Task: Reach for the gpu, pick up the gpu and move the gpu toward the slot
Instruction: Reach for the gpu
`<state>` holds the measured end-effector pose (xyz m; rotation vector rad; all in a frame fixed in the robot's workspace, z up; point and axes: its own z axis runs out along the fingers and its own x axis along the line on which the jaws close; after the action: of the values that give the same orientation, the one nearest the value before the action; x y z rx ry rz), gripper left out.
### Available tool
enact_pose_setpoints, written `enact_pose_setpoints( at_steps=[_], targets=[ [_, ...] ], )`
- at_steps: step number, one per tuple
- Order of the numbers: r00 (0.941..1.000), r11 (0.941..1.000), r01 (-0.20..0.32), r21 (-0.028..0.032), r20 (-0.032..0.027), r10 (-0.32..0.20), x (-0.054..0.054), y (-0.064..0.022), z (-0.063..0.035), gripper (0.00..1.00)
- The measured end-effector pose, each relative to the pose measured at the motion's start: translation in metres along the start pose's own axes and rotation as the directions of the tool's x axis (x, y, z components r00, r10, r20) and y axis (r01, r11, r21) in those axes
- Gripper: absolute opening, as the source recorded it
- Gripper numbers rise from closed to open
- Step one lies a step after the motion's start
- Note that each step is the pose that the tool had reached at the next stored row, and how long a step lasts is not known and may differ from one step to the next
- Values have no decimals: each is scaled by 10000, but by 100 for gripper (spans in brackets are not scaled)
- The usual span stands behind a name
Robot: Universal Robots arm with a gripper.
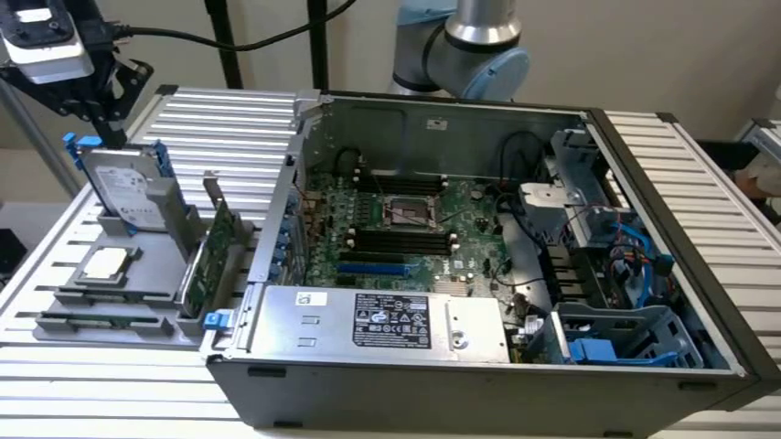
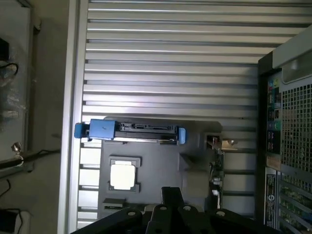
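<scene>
Gripper (image 1: 102, 121) jaws closed on nothing, hanging high over the far end of the gray holder (image 2: 156, 168), nearest the hard drive (image 1: 123, 183). The gpu (image 1: 219, 240) stands on edge in that holder, bracket end up, probably so its top edge stays free to pinch. Clearance looks tight: the open PC case (image 1: 683, 274) wall is just beside the gpu, the upright hard drive is on its other side, and the CPU chip (image 1: 104, 263) lies flat nearby.

Green gpu (image 1: 219, 240), blue-framed silver hard drive (image 1: 123, 183), ribbed silver table (image 1: 232, 119)
</scene>
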<state>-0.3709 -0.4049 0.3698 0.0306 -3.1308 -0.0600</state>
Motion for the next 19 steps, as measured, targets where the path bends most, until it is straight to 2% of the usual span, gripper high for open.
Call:
enact_pose_setpoints(
  at_steps=[3, 6, 11, 19],
  targets=[
    [10000, 10000, 1, 0, -1, -1, -129, -58, 12, 11],
    [10000, 10000, 0, 2, 3, 0, -207, -134, 47, 11],
    [10000, 10000, 1, 1, 46, -1, -315, -243, 125, 11],
    [9999, 10000, 6, 29, 141, -6, -518, -354, 232, 11]
  ],
)
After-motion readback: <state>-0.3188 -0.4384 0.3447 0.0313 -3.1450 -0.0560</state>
